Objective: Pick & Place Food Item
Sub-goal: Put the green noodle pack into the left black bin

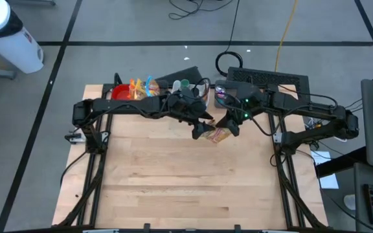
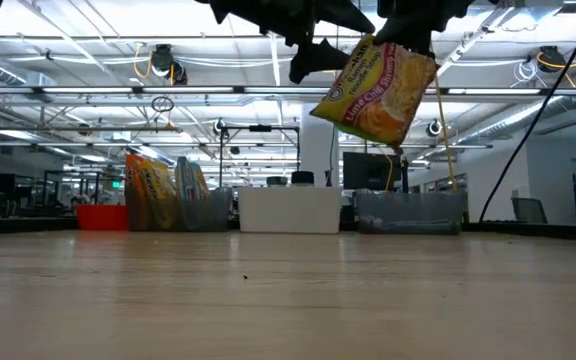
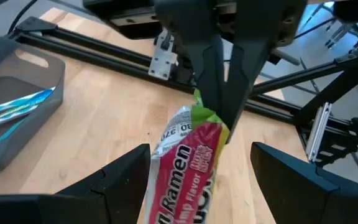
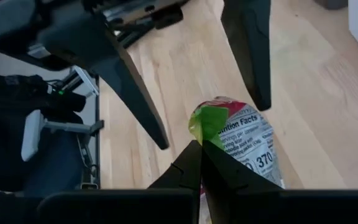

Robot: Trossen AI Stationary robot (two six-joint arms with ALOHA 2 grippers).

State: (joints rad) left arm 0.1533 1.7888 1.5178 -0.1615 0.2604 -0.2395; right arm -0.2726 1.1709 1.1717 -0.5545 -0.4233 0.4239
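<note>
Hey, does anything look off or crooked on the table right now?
Only the ramen packet: it hangs tilted in mid-air above the table, pinched by one corner in the shut right gripper. The left gripper is open around it. Nothing looks spilled.

yellow-and-red ramen packet [image 2: 378,90], tilted, aloft above the table

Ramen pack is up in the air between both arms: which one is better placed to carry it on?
Right. Its end effector is shut on the ramen pack's corner, holding it above the table. The left end effector is open around the pack, not gripping.
</note>
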